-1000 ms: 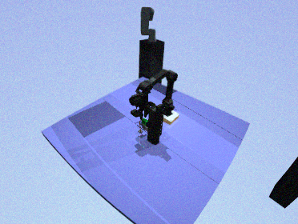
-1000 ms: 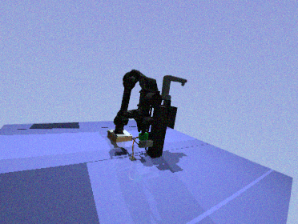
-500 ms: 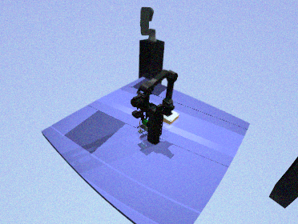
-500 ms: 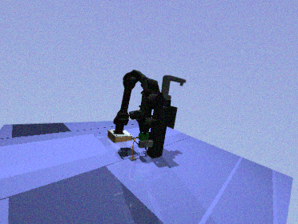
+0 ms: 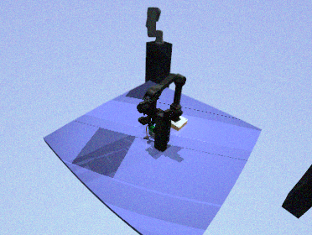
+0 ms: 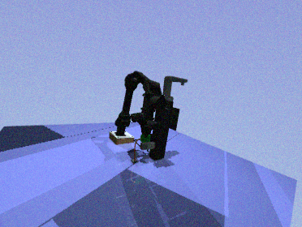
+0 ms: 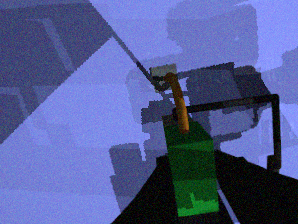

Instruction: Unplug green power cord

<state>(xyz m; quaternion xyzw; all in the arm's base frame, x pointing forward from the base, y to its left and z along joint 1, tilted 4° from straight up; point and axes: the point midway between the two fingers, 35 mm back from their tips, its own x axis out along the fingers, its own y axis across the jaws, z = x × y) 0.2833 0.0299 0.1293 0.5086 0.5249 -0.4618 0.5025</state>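
- the arm [image 6: 131, 95] rises from a tan base block [image 6: 121, 138] on the blue table [image 5: 201, 168], arches over and comes down beside a tall dark post [image 6: 160, 134].
- the claw [image 7: 192, 200] is closed on the green plug [image 7: 192, 167], which sits between its two dark fingers in the wrist view.
- the plug is a bright green box, long side running away from the camera; its near end lies deep between the fingers and its far end sticks out past them.
- in the outside view the green plug [image 6: 146, 138] shows as a small patch low on the arm, close against the dark post and above the table.
- from above, the same plug [image 5: 153, 127] is only a tiny green speck between the arm's wrist and the post.
- an orange cord [image 7: 180, 102] leaves the far top of the plug, curves up and forward, and ends at a small pale grey block [image 7: 164, 74].
- whether that grey block is the power strip is too blurred to tell, and i cannot tell if the plug is seated in anything.
- a thin dark bar frame [image 7: 275, 125] stands to the right of the plug in the wrist view.
- the table carries a large dark square patch [image 5: 105, 151], well to one side of the arm.
- a thin reddish line [image 6: 134, 152] runs down to the table just beside the plug in the outside view.
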